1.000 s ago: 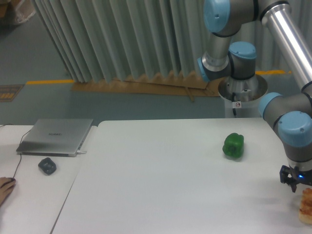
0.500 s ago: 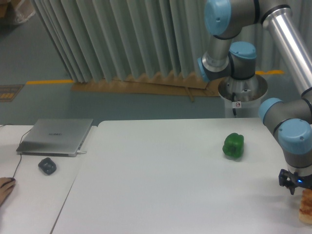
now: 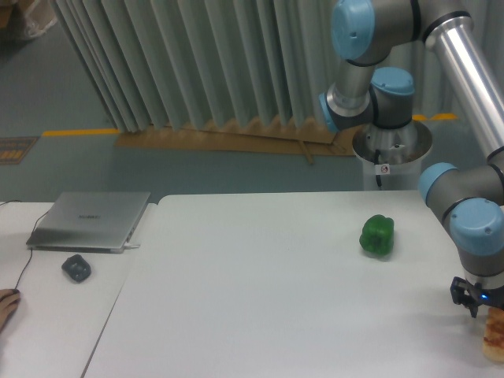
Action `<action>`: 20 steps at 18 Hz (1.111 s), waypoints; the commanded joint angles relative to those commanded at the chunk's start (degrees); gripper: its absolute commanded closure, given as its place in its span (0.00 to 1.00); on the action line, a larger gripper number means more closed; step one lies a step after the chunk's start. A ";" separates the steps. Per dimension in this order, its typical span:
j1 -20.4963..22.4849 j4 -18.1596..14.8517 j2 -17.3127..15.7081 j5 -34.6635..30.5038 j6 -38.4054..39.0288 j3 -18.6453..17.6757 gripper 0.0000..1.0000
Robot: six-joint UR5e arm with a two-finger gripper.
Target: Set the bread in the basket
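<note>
The bread [image 3: 494,335] is a small orange-brown toasted slice lying on the white table [image 3: 260,299] at the far right edge of the camera view, partly cut off by the frame. My gripper [image 3: 477,299] hangs just above and left of the bread, at the end of the grey and blue arm. Only its dark body with a small blue light shows. Its fingers are too dark and too cropped to tell whether they stand open or shut. No basket is in view.
A glossy green bell pepper [image 3: 377,235] sits on the table up and left of the bread. On the adjoining left table lie a closed silver laptop [image 3: 90,220] and a small dark object [image 3: 76,268]. A person's hand [image 3: 6,303] shows at the left edge.
The wrist and gripper have sunk slightly toward the bread. The hand at the left edge has drawn back a little. The bread and pepper have not moved.
</note>
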State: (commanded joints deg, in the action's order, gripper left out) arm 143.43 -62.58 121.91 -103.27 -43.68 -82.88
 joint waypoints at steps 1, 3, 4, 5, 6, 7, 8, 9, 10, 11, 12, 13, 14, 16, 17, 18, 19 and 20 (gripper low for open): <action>0.00 -0.09 -0.35 0.09 0.00 -0.09 0.73; 0.09 -1.05 -0.45 0.09 0.00 -0.09 0.78; 0.09 -1.23 -0.45 0.09 0.00 -0.09 0.79; 0.09 -1.23 -0.62 0.18 0.00 -0.09 0.79; 0.18 -1.67 -1.06 0.18 -0.09 -0.09 0.79; 0.44 -2.89 -1.84 0.44 -0.18 -0.09 0.79; 0.44 -3.68 -2.46 0.53 -0.44 -0.09 0.79; 0.44 -4.30 -3.16 0.53 -0.53 -0.09 0.79; 0.44 -5.18 -3.78 0.70 -0.44 -0.09 0.79; 0.79 -7.27 -5.09 1.31 -0.44 -0.09 0.79; 1.06 -8.69 -6.23 1.75 -0.62 -0.09 0.79; 1.41 -9.57 -7.38 2.98 -0.70 0.00 0.79; 2.28 -9.93 -9.04 6.38 -1.05 0.00 0.79; 5.88 -14.48 -12.91 7.38 -13.49 0.00 0.79; 7.28 -16.07 -13.62 7.30 -18.32 0.00 0.79; 8.43 -16.69 -14.24 7.30 -22.81 0.00 0.79; 9.49 -16.79 -14.68 7.21 -26.59 0.00 0.79; 10.63 -16.79 -14.86 7.21 -29.59 0.09 0.79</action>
State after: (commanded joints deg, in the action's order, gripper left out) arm 154.06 -79.37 107.05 -96.06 -73.27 -82.79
